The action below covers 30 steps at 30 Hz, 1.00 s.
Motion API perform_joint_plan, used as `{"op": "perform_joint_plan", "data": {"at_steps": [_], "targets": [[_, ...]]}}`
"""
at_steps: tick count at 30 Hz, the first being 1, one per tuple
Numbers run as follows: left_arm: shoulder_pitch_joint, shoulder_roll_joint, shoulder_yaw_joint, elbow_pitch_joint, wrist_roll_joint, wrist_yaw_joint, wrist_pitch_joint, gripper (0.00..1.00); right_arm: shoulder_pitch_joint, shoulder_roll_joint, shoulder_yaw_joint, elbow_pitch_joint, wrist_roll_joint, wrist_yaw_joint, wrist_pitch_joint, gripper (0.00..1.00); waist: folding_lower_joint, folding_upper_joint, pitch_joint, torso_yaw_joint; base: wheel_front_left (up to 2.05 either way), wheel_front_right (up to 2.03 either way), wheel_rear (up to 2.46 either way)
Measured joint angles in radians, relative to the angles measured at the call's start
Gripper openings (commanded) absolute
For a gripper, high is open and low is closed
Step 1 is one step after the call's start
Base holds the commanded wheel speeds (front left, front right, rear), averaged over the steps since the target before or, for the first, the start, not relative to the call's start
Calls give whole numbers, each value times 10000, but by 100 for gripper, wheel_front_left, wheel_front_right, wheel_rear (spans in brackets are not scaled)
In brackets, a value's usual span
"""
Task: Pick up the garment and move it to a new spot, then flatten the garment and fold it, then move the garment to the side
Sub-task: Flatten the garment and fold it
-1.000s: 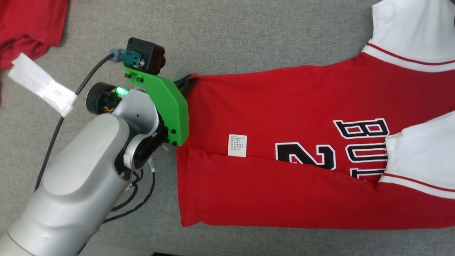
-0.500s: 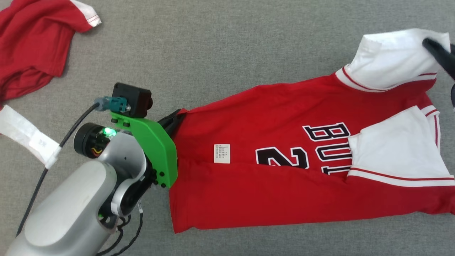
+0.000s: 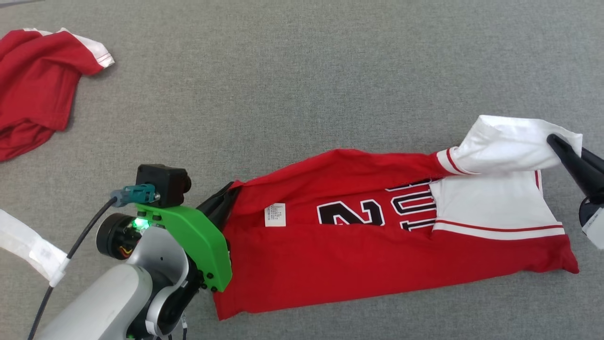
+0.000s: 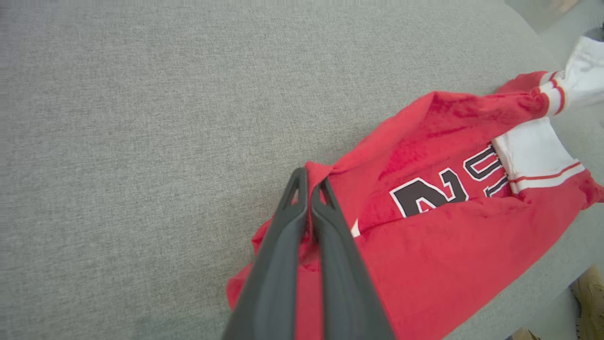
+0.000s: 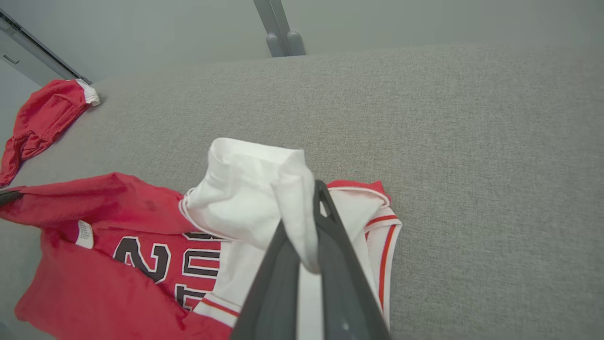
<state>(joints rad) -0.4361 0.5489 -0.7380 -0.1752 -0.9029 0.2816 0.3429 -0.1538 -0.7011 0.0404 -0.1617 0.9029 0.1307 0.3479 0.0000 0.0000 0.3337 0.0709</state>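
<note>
Left gripper (image 4: pixel 309 184) and right gripper (image 3: pixel 557 142), both pinching the jersey (image 3: pixel 377 255), have drawn its far edge nearer: fold underway.

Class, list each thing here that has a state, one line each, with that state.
jersey: partly folded, far edge lifted off the grey surface
left gripper: shut on jersey's hem corner
right gripper: shut on jersey's white sleeve
second red garment: crumpled, lying apart
</note>
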Motion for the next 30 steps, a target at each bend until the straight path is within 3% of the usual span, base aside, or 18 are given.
{"op": "perform_joint_plan", "data": {"at_steps": [9,20,30], "targets": [[198,295,105,-33,163,-44,-286,0,586,268,-2,-211,-349,0,-192,0,0,0,-340,-68,0,0,0],[-252,213,267,477,201,-125,-370,0,-2210,274,1070,1022,-1356,2,6,0,0,0,-207,-56,0,0,0],[-107,21,217,430,203,-176,-708,0,-2317,115,1174,1241,-1363,2,-447,0,0,0,-310,199,0,0,0]]}}
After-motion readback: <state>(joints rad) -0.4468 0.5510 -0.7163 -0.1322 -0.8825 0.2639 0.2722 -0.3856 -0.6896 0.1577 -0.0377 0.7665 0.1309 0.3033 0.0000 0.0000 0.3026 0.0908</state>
